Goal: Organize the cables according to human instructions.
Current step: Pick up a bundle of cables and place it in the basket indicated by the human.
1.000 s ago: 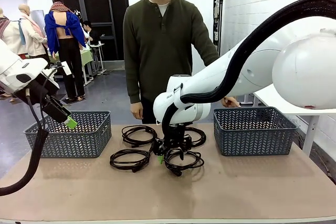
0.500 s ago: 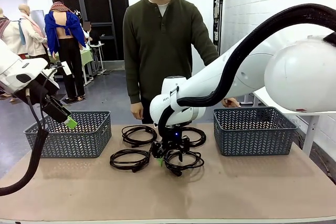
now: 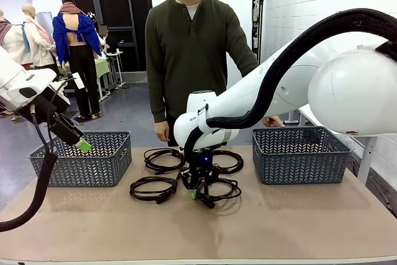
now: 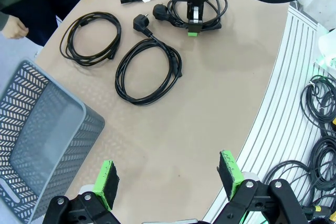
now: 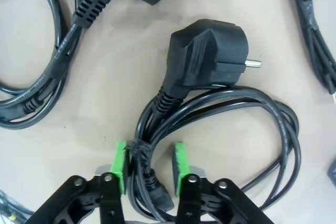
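Brown bench [image 3: 279, 228] | four cables [image 3: 152, 180] coiled right of left basket [image 3: 87, 166] | right pincer [image 5: 150, 163] narrow — pads [image 5: 121, 163] astride one cable [image 5: 210, 61], unclamped | left pincer [image 4: 170, 179] wide, above that basket

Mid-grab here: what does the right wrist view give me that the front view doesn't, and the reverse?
Right wrist view: green pads bracketing the power cord's bundled strands, a gap at one pad, its angled plug beyond. Front view: the left basket, the right basket, the person at the far side, the left gripper raised at the left. Both: the right gripper down on that coil.
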`<state>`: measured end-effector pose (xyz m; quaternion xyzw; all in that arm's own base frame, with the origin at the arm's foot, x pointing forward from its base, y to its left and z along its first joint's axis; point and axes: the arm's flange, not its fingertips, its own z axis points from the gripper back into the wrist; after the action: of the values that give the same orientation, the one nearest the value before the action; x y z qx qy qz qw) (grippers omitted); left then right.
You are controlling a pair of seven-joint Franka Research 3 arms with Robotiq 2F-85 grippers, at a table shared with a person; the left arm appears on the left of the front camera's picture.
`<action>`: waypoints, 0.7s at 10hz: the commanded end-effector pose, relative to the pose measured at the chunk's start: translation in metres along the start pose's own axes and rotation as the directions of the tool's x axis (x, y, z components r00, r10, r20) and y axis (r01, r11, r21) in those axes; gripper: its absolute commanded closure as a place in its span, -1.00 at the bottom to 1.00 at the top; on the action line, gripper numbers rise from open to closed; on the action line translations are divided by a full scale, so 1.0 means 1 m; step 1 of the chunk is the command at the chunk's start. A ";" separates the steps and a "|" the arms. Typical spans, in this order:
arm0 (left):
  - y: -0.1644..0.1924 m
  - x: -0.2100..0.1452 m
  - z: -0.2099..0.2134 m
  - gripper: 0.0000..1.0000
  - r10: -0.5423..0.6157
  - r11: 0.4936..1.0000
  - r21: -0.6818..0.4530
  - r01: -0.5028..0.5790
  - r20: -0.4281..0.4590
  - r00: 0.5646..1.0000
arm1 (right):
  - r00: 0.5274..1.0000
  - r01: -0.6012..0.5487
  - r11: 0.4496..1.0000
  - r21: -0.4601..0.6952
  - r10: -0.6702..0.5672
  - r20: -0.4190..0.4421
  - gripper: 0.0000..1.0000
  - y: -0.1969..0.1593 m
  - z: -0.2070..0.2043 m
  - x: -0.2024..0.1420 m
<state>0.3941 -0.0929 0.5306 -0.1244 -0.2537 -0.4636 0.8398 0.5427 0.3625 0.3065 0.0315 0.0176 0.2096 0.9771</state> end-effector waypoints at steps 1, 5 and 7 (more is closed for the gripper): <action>0.003 -0.001 0.001 -1.00 -0.004 1.000 -0.015 0.005 0.016 1.000 | 0.999 0.026 0.998 -0.061 -0.025 0.020 1.00 0.001 0.003 0.005; 0.003 -0.001 0.001 -1.00 -0.004 1.000 -0.015 0.005 0.016 1.000 | 0.999 0.026 0.999 -0.043 -0.024 0.029 1.00 0.004 0.002 0.000; 0.003 -0.001 0.001 -1.00 -0.004 1.000 -0.015 0.005 0.016 1.000 | 0.999 0.032 0.999 -0.028 -0.031 0.042 1.00 0.009 0.004 -0.008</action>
<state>0.3941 -0.0929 0.5306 -0.1244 -0.2537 -0.4636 0.8398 0.5424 0.3676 0.3108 0.0247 0.0082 0.2087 0.9776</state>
